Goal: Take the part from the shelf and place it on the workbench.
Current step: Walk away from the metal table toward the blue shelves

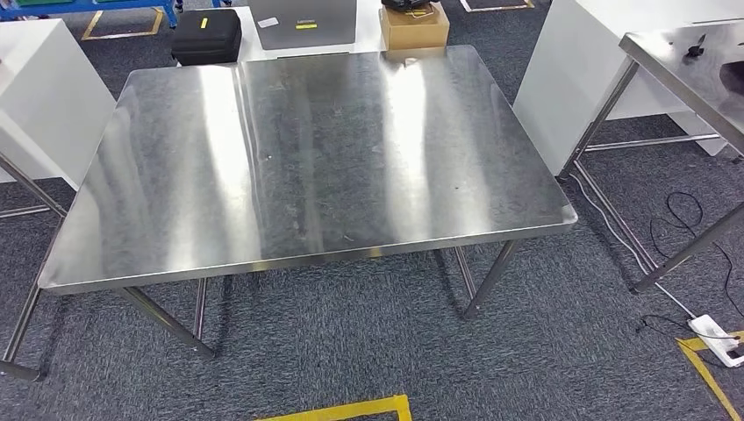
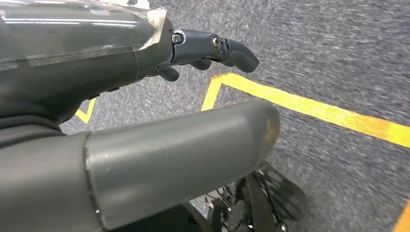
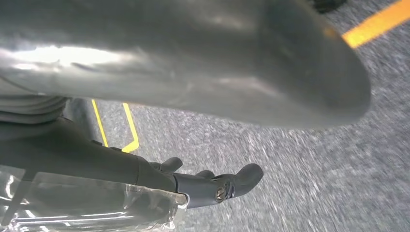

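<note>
Big steel surface (image 1: 289, 167) dead ahead, bare metal gleaming. Left hand (image 2: 145, 63) hangs over grey carpet, fingers (image 2: 232, 50) loosely spread, holding nothing. Right hand (image 3: 145, 159) likewise, fingers (image 3: 237, 181) apart and empty. Can't place the part.

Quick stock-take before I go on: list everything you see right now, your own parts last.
workbench: one, bare steel, centre.
second steel table: one, far right, partly seen.
black case: one, behind the workbench.
cardboard box: one, brown, behind the workbench.
grey panel: one, between case and box.
power strip: one, white, on the carpet at right.
yellow floor tape: several strips on grey carpet.
left hand: holds nothing, over carpet.
right hand: holds nothing, over carpet.
</note>
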Controlling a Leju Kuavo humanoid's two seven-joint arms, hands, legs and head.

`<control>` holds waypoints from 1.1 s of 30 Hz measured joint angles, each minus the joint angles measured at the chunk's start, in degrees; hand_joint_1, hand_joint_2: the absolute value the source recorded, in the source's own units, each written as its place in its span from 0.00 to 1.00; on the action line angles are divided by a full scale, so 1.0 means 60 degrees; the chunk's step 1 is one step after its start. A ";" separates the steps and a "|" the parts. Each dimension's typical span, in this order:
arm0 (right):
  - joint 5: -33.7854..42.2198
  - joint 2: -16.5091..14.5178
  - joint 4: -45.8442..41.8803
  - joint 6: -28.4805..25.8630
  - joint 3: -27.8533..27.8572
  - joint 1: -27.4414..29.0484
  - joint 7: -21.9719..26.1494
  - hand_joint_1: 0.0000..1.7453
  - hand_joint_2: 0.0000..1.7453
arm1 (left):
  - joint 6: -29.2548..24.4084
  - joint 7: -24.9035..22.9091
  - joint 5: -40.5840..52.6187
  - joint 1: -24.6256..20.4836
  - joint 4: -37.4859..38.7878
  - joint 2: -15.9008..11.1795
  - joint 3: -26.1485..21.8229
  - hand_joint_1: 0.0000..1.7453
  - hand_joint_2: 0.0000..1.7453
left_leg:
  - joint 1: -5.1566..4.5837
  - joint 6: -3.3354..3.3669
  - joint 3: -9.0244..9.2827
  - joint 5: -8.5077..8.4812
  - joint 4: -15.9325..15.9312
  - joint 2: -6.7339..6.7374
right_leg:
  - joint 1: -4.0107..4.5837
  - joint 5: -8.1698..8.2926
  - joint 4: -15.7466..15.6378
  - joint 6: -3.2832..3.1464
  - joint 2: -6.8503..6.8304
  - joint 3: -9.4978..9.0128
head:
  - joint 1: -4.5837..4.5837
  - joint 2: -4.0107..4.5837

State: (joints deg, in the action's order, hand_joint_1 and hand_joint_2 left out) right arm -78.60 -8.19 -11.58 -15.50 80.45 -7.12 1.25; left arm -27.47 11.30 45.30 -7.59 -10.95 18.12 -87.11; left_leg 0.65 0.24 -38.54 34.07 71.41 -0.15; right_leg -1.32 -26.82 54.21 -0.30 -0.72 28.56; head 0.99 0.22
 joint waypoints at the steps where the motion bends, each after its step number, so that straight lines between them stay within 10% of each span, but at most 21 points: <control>1: 0.0015 -0.0001 0.0000 0.0060 0.0001 0.0004 0.0000 0.00 0.00 | 0.0000 -0.0002 0.0011 0.0000 0.0000 -0.0009 0.0008 0.00 0.00 | 0.0071 -0.0077 0.0080 -0.0072 0.0169 0.0002 | -0.0023 0.0071 0.0041 0.0045 -0.0008 0.0112 | 0.0006 0.0000; 4: 0.0036 0.0000 -0.0001 0.0192 0.0001 0.0003 -0.0014 0.00 0.00 | -0.0003 -0.0020 0.0052 -0.0006 0.0003 -0.0024 0.0035 0.00 0.00 | 0.0263 -0.0293 0.1123 -0.0724 -0.1017 -0.0006 | -0.0127 0.0214 0.0305 0.0187 -0.0008 0.0488 | 0.0043 0.0000; 7: 0.0039 0.0010 0.0002 0.0260 0.0001 -0.0018 -0.0052 0.00 0.00 | -0.0009 -0.0040 0.0079 -0.0015 0.0011 -0.0031 0.0056 0.00 0.00 | 0.0226 -0.0260 0.1777 -0.0608 -0.2189 -0.0071 | -0.0084 0.0354 0.0521 0.0398 0.0003 0.0773 | 0.0122 0.0000; 10: 0.0040 0.0018 0.0004 0.0346 0.0001 0.0002 -0.0083 0.00 0.00 | -0.0017 -0.0060 0.0089 -0.0016 0.0013 -0.0032 0.0072 0.00 0.00 | 0.0120 0.0139 0.1573 -0.0779 -0.2282 -0.0048 | -0.0070 0.0417 0.0568 0.0646 0.0025 0.0914 | 0.0097 0.0000; 12: 0.0039 0.0029 0.0005 0.0410 0.0001 0.0018 -0.0102 0.00 0.00 | -0.0020 -0.0070 0.0098 -0.0018 0.0013 -0.0035 0.0083 0.00 0.00 | 0.0097 0.0409 0.1362 -0.1001 -0.2351 -0.0001 | -0.0103 -0.0137 0.1157 0.0562 0.0048 0.1180 | 0.0020 0.0000; 15: 0.0008 0.0036 0.0007 0.0465 -0.0002 0.0019 -0.0138 0.00 0.00 | -0.0019 -0.0112 0.0112 -0.0019 0.0014 -0.0040 0.0103 0.00 0.00 | 0.0027 0.0505 0.0977 -0.1314 -0.2344 0.0055 | -0.0082 -0.1175 0.2890 0.0455 0.0069 0.1621 | -0.0101 0.0000; 17: -0.0026 0.0055 0.0007 0.0474 -0.0011 0.0020 -0.0164 0.00 0.00 | -0.0029 -0.0153 0.0123 -0.0018 0.0015 -0.0040 0.0111 0.00 0.00 | -0.0007 0.0486 0.0701 -0.1531 -0.2330 0.0075 | -0.0058 -0.1076 0.3164 0.0609 0.0076 0.1372 | -0.0118 0.0000; 19: -0.0055 0.0074 0.0007 0.0474 -0.0024 0.0000 -0.0180 0.00 0.00 | -0.0041 -0.0182 0.0130 -0.0022 0.0015 -0.0040 0.0116 0.00 0.00 | -0.0020 0.0431 0.0503 -0.1736 -0.2311 0.0074 | -0.0053 -0.0716 0.2148 0.0705 0.0076 0.0467 | -0.0127 0.0000; 22: -0.0080 0.0089 0.0006 0.0469 -0.0061 -0.0062 -0.0197 0.00 0.00 | 0.0041 -0.0102 0.0137 -0.0027 0.0021 -0.0036 0.0134 0.00 0.00 | -0.0052 0.0267 0.0347 -0.2033 -0.2306 0.0081 | 0.0077 -0.0803 0.0243 0.0546 0.0108 -0.0780 | -0.0122 0.0001; 24: -0.0087 0.0080 0.0007 0.0460 -0.0087 -0.0059 -0.0217 0.00 0.00 | 0.0155 0.0021 0.0137 -0.0020 0.0022 -0.0047 0.0153 0.00 0.00 | -0.0035 0.0139 0.0322 -0.2198 -0.2348 0.0086 | 0.0104 -0.0779 0.0035 0.0401 0.0125 -0.0756 | -0.0085 0.0001; 26: -0.0088 0.0056 0.0007 0.0446 -0.0096 -0.0050 -0.0238 0.00 0.00 | 0.0203 0.0067 0.0136 -0.0006 0.0022 -0.0075 0.0170 0.00 0.00 | 0.0021 0.0027 0.0206 -0.1912 -0.2149 0.0060 | 0.0022 -0.0607 0.0035 0.0205 0.0078 -0.0621 | -0.0054 0.0000; 30: -0.0090 0.0025 0.0007 0.0421 -0.0101 -0.0019 -0.0249 0.00 0.00 | 0.0239 0.0087 0.0129 0.0008 0.0022 -0.0148 0.0187 0.00 0.00 | 0.0077 -0.0135 -0.0340 -0.0229 -0.0050 0.0010 | 0.0031 -0.0197 0.0055 -0.0026 0.0005 -0.0164 | 0.0054 0.0000; 33: -0.0090 0.0020 0.0007 0.0417 -0.0101 -0.0010 -0.0248 0.00 0.00 | 0.0241 0.0099 0.0133 0.0011 0.0022 -0.0187 0.0197 0.00 0.00 | 0.0113 -0.0187 0.0185 -0.0583 0.0044 0.0010 | 0.0035 0.0030 0.0203 0.0056 -0.0014 0.0201 | 0.0075 0.0000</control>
State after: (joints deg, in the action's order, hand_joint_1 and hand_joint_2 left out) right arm -79.14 -8.07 -11.54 -12.99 79.84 -7.18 -0.24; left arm -26.03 11.90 46.10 -7.52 -10.82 17.00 -85.93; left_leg 1.32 -0.89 -37.43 30.57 71.68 -0.09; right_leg -1.11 -26.64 55.43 0.03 -0.80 29.77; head 1.44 0.22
